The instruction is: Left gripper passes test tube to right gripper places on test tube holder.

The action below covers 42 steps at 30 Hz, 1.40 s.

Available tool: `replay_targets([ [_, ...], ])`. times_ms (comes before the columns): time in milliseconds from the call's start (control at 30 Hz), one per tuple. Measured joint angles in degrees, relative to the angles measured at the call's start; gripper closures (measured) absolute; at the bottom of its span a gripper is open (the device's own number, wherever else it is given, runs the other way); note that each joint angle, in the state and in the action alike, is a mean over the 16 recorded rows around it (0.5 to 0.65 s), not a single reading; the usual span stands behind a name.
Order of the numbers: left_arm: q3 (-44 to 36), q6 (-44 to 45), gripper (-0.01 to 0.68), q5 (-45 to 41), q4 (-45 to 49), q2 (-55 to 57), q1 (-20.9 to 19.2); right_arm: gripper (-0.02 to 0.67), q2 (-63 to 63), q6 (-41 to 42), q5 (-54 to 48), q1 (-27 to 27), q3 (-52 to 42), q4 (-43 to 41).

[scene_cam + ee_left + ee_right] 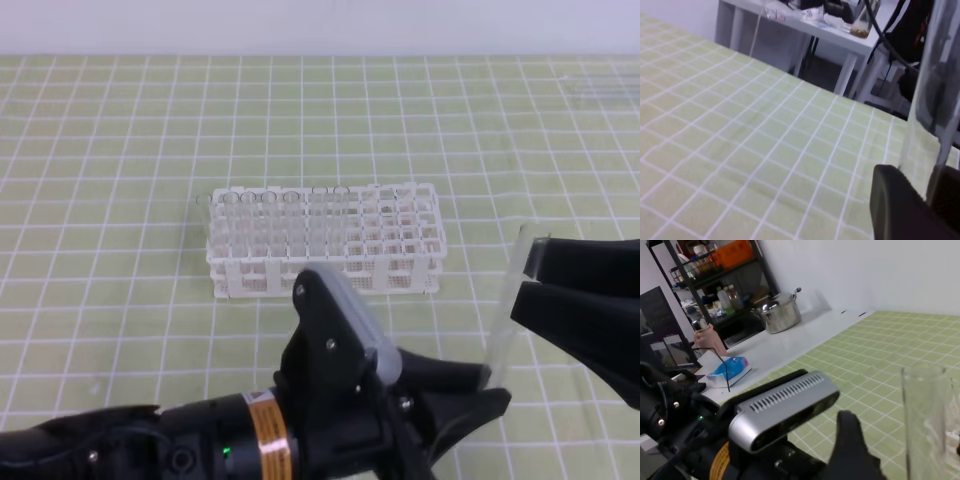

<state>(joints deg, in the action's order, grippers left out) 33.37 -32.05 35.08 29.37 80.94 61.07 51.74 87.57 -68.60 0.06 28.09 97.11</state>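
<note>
Exterior high: tube (503, 318) upright, right of the rack (325, 240) and clear of the worktop (120, 150); base pinched in the left end effector (480, 385), rim between the right end effector (528, 278) fingers, contact there not certain.

Left wrist: tube (930, 95) rising from the clenched black fingers (900, 205).

Right wrist: tube (930, 425) close ahead; right fingers out of view, so cannot tell whether clenched.

Likely light, stiff, slippery, breakable glass; best held gently just below the rim.
</note>
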Motion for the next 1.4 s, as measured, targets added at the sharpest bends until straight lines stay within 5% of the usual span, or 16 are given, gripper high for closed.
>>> replay_targets([
  [1400,1.7,-3.8,0.659,0.5,5.8,1.5,-0.1,0.638,0.0,1.6,1.4,-0.1,0.1,-1.8],
])
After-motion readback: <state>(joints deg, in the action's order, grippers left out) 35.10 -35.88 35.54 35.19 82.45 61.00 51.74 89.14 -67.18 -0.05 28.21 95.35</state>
